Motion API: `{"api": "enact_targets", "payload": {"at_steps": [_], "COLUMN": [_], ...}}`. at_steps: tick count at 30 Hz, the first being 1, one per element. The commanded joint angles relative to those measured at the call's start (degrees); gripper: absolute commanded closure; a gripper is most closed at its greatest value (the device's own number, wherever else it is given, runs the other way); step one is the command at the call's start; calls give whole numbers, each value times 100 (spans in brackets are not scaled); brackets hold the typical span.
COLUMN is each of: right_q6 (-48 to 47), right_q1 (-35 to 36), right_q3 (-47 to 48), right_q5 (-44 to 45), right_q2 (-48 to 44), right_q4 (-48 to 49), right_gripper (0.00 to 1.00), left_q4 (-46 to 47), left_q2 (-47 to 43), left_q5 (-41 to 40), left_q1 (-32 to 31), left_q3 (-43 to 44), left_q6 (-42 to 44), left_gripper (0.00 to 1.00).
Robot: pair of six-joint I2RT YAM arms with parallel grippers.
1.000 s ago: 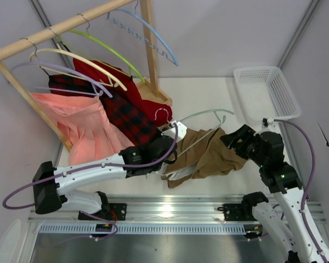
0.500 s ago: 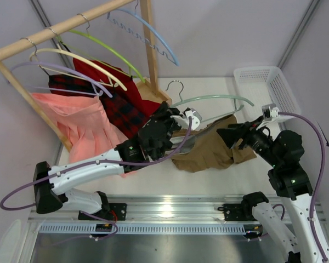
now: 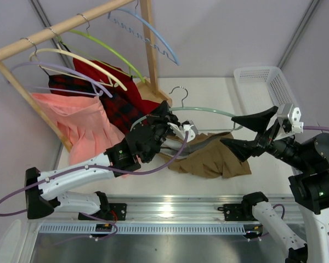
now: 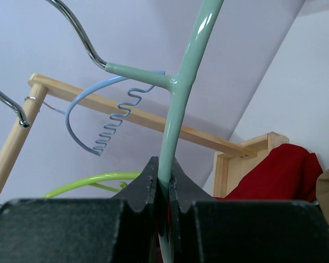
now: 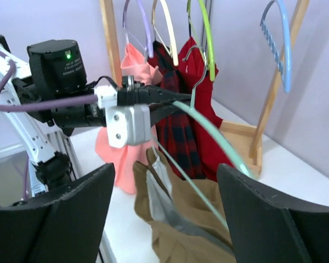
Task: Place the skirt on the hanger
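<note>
While my left gripper (image 3: 171, 121) is clamped shut on the hanger (image 3: 208, 110) just below its hook, the skirt (image 3: 208, 159) sags crumpled beneath it and trails onto the table (image 3: 208, 87). I judge the fabric light and limp, so grip the waistband edge. My right gripper (image 3: 228, 130) stands wide open and empty. A second ago the hanger lay lower, and this gripper was at the skirt.

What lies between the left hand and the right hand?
The sage-green hanger and, below it, the tan skirt; the right wrist view shows this.
</note>
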Motion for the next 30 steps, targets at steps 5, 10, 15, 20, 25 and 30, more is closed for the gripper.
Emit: {"api": "enact_targets", "payload": {"at_steps": [5,10,15,20,25,30], "right_q6": [-1158,-1545,-1598,-1528,-1343,-1168], "right_q1": [-15,-7,-7,2,2,72], "right_q3": [1245,1600,1372,1187,1388,1161], "right_q5": [370,556,-234,-621,-305,-596], "right_q2": [1233,2149,2299,2272,2149,2062], "right_q4": [-1241,-1840,-1771,-1533,-1401,-1322], "right_gripper": [9,8,9,12,11,11], "left_q4": [841,885,745,446,349,375], "left_q2": [-396,-589,-616,-563,-466,-344], "left_q5": [572,879,1011,1143,1126,1170], "left_q1": [52,52,52,61,61,61], "left_q3": [-185,-273,-133,87,105,297], "left_q6": [255,255,334,273,264,255], "left_gripper": [100,100,100,100,100,100]}}
